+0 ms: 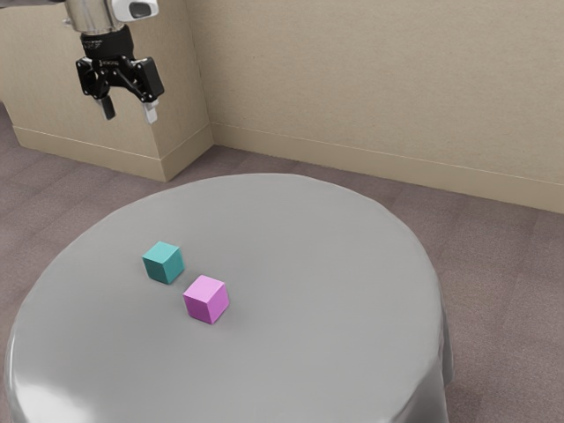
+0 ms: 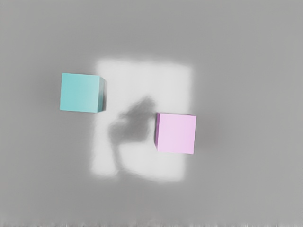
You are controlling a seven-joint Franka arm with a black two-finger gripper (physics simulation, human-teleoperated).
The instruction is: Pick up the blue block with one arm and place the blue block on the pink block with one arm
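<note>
A round table (image 1: 335, 256) with a smooth grey, faintly glossy top stands on a dull mauve-brown carpeted floor (image 1: 502, 273). Its covering drapes over the edge in soft folds. Behind it run beige walls (image 1: 397, 70) with a paler baseboard (image 1: 397, 166). One jutting wall corner (image 1: 181, 141) stands at the exterior view's left. In the wrist view, a bright rectangular patch of light (image 2: 165, 85) lies on the tabletop.

Plain indoor room, beige walls (image 1: 370, 62) with baseboard (image 1: 379, 163), mauve carpeted floor (image 1: 502, 264), round grey table (image 1: 335, 264).
</note>
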